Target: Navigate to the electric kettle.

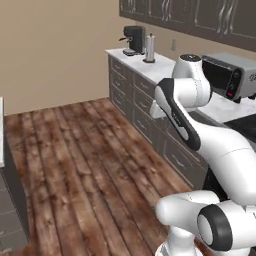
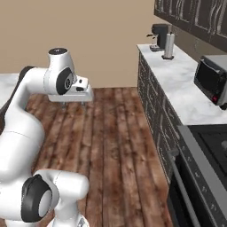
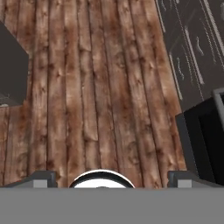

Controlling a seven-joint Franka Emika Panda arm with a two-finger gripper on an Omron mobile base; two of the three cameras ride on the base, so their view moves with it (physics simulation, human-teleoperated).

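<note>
Where the kettle stands we cannot tell, so we cannot place it against the gripper. In the right base view the gripper hangs at the left over the wood floor, pointing down, well apart from the counter on the right. In the hand view its fingertips sit wide apart at the bottom, spread to full width, holding nothing and touching nothing, with only floor planks beneath them. From the left in that view we see a dark cabinet corner, then the floor, then grey drawers at upper right and a black oven front below them. The left base view gives us a grey cabinet at its left edge, then the floor, then the counter carrying a black coffee machine, a steel cylinder just beside it, and a silver oven further right. The right base view adds a black stove at its lower right, next to the counter, and shows the coffee machine, cylinder and silver oven from the other side.
</note>
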